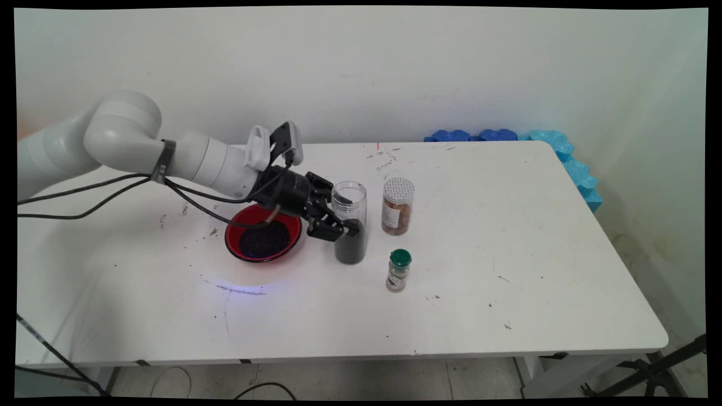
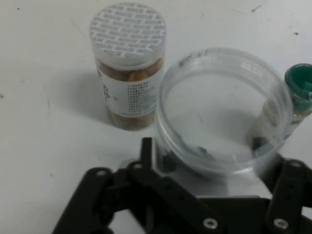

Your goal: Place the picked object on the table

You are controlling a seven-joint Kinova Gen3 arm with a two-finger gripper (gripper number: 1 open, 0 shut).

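White worktop [image 1: 507,237] across most of frame. Arm [image 1: 169,155] in from left edge, black cables hanging. Red bowl [image 1: 264,234] left of centre, dark grains inside. Gripper [image 1: 338,228] at centre; jaws pinching clear open jar [image 1: 350,223], one finger each side in hand view, jar upright, dark fill in lower part. Brown jar [image 1: 397,206] just right of it, patterned lid, apart. Green-capped shaker [image 1: 399,270] lower right of centre, smallest.

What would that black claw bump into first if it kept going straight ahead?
Nothing new: the gripper already has its jaws around the open clear jar. Beyond that, likely the foil-capped brown jar, though depth is unclear.
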